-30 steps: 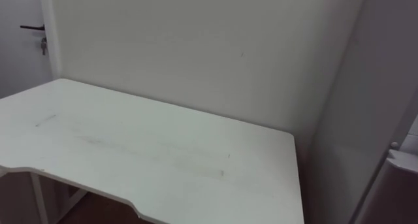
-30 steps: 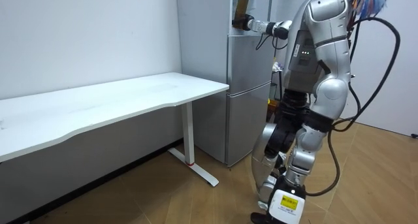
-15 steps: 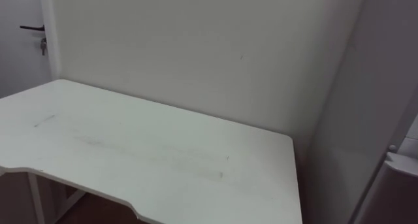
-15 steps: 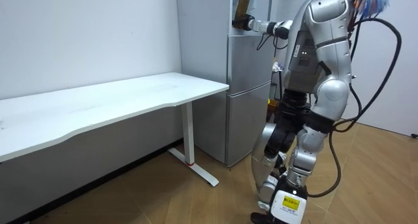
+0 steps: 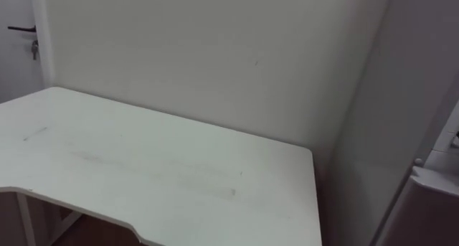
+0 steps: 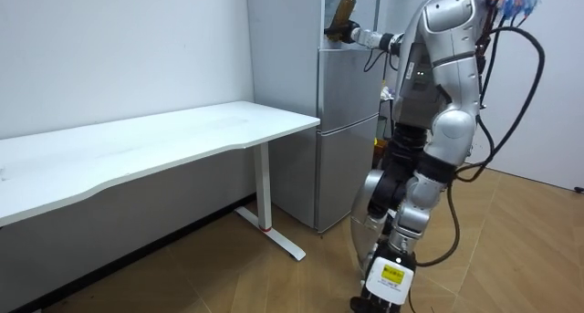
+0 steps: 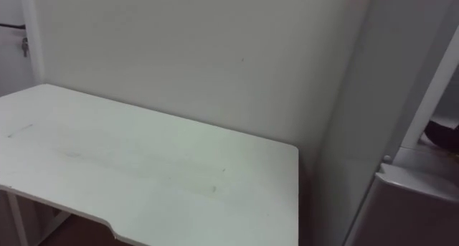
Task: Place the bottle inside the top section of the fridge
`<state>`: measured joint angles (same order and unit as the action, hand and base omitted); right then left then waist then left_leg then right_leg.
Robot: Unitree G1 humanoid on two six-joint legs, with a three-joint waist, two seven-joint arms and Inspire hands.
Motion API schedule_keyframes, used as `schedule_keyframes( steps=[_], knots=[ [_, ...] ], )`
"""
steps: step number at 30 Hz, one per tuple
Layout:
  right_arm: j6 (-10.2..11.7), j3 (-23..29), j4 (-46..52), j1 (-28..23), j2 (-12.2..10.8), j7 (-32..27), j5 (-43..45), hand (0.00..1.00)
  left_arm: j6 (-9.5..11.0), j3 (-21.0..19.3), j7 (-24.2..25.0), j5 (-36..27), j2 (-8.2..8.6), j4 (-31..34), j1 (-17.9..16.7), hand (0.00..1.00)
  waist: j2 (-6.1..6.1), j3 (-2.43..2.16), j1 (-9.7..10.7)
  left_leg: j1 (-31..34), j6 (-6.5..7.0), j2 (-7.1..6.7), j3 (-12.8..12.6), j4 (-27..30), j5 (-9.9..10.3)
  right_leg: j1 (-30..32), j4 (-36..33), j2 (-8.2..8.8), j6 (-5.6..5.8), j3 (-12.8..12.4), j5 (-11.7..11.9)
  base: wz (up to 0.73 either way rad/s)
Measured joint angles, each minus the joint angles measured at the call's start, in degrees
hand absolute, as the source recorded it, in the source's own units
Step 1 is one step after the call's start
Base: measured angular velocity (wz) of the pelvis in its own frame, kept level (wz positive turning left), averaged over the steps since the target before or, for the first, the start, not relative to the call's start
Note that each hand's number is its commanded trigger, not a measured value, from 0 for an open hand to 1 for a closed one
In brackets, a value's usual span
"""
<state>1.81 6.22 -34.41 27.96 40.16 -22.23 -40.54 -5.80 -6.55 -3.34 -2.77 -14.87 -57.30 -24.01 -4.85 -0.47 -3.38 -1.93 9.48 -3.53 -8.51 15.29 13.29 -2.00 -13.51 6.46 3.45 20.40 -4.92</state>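
Note:
In the room view I stand facing the tall grey fridge point(image 6: 347, 121), with one arm stretched out at shoulder height toward its upper part. My right hand point(image 6: 338, 30) is open at a brown bottle point(image 6: 348, 5) with a green cap. The bottle tilts, its cap pointing up and toward the room view's right, level with the top compartment. How far the bottle reaches inside is hidden. The eye views look past the fridge's grey side wall point(image 5: 387, 131) at the table.
A long white table point(image 5: 143, 174) stands along the wall, its end close against the fridge's side point(image 6: 274, 126). A door with a dark handle point(image 5: 18, 28) is at the far left. A dark shape point(image 7: 445, 133) that I cannot make out shows beyond the fridge's front edge.
My body has shifted closer to the fridge and the bottle now tilts more, with its cap a little lower. The eye views have swung slightly right, so the table and door sit further left.

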Motion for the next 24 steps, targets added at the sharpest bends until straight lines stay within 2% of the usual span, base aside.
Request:
schedule_keyframes(
  steps=[1,7,10,11,12,13,24],
  knots=[
    [-0.01,0.00,1.69,-0.52,-0.24,0.03,-0.49,0.00,0.00,0.02,-0.24,0.00,0.37,-0.01,0.06,0.00,0.10,0.12,0.09,-0.22,-0.06,0.08,-0.28,-0.11,0.04,-0.04,0.03,-0.11,0.00,-0.21,0.00,-0.15],
    [-0.11,0.10,8.40,-3.95,-0.76,0.09,-0.87,0.00,-0.04,0.05,-0.83,-0.03,1.37,-0.05,0.09,0.00,0.27,0.13,1.06,-0.79,-0.42,0.13,-0.64,-1.14,-0.13,-0.18,0.87,-0.74,-0.01,-2.97,0.00,-0.06],
    [-0.21,0.53,11.14,-5.07,-1.81,-0.13,-0.85,0.00,-0.04,0.07,-1.06,-0.59,1.71,-0.07,0.02,0.00,0.30,0.13,1.74,-1.18,-0.59,0.12,-0.64,-1.81,-0.27,-0.18,0.90,-0.83,-0.01,-3.11,-0.02,-0.01],
    [-0.22,0.80,12.27,-5.50,-2.21,-0.13,-0.86,0.18,-0.04,0.14,-1.09,-1.20,1.79,-0.08,0.06,0.00,0.32,0.14,1.90,-1.25,-0.64,0.13,-0.64,-1.94,-0.30,-0.17,0.91,-0.86,-0.01,-3.13,-0.05,-0.03],
    [-0.22,0.82,12.77,-5.88,-2.24,-0.13,-0.87,0.83,-0.02,0.16,-1.09,-1.45,1.81,-0.06,0.10,0.00,0.31,0.14,1.93,-1.30,-0.66,0.13,-0.64,-2.04,-0.32,-0.15,0.91,-0.87,-0.02,-3.13,-0.05,-0.03],
    [-0.22,0.83,13.37,-6.28,-2.25,-0.11,-0.88,1.00,0.00,0.17,-1.09,-1.72,1.84,-0.06,0.10,0.00,0.30,0.14,1.99,-1.45,-0.71,0.13,-0.65,-2.31,-0.36,-0.15,0.91,-0.90,-0.02,-3.15,-0.05,0.00],
    [-0.26,0.88,15.12,-6.79,-2.58,-0.30,-1.59,1.00,0.00,1.13,-1.28,-2.25,1.93,-0.14,0.04,0.00,0.21,0.15,2.56,-1.50,-0.75,0.13,-0.69,-2.72,-0.39,0.10,0.89,-0.93,-0.03,-3.15,-0.07,0.00]
  ],
)
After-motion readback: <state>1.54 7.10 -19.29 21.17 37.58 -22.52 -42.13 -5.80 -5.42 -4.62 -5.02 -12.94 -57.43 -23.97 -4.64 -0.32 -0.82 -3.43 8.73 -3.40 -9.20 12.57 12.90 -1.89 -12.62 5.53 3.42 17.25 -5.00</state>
